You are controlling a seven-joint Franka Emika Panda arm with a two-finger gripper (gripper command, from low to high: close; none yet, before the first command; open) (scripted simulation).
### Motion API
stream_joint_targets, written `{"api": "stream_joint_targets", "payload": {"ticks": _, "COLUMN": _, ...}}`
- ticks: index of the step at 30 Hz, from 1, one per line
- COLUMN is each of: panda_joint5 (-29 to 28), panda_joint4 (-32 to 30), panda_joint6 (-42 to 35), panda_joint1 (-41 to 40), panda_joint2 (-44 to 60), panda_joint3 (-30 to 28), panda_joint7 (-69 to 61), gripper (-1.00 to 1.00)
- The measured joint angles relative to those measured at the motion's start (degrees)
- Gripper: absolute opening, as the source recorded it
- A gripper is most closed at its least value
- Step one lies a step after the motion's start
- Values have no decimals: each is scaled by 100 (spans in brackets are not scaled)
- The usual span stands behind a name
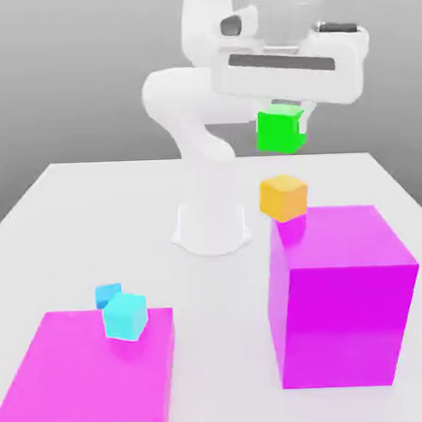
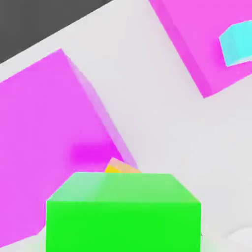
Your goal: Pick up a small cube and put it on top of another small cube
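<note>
White table (image 1: 94,210) seen under grey backdrop; white arm base (image 1: 212,227) mounted near far middle. Tall magenta block (image 1: 342,295) placed at exterior view's right; low magenta block (image 1: 92,373) at exterior view's left. Cyan cube (image 1: 126,316) rested on low block's far edge, smaller blue cube (image 1: 107,294) just behind it. Orange-yellow cube (image 1: 283,197) seated on tall block's far corner. Green cube (image 1: 281,131) held aloft, clamped between narrowed fingers of gripper (image 1: 284,109), above orange-yellow cube, apart from it.
</note>
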Motion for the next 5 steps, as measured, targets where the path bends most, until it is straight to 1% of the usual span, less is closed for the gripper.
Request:
{"api": "stream_joint_targets", "payload": {"ticks": 1, "panda_joint5": 66, "panda_joint4": -175, "panda_joint6": 222, "panda_joint1": 24, "panda_joint2": 48, "panda_joint3": 69, "panda_joint7": 1, "gripper": -100}}
{"api": "stream_joint_targets", "payload": {"ticks": 2, "panda_joint5": 112, "panda_joint4": -297, "panda_joint6": 380, "panda_joint1": 39, "panda_joint2": 84, "panda_joint3": 116, "panda_joint7": -1, "gripper": 100}}
{"api": "stream_joint_targets", "payload": {"ticks": 5, "panda_joint5": 112, "panda_joint4": -297, "panda_joint6": 380, "panda_joint1": 39, "panda_joint2": 84, "panda_joint3": 116, "panda_joint7": -1, "gripper": 100}}
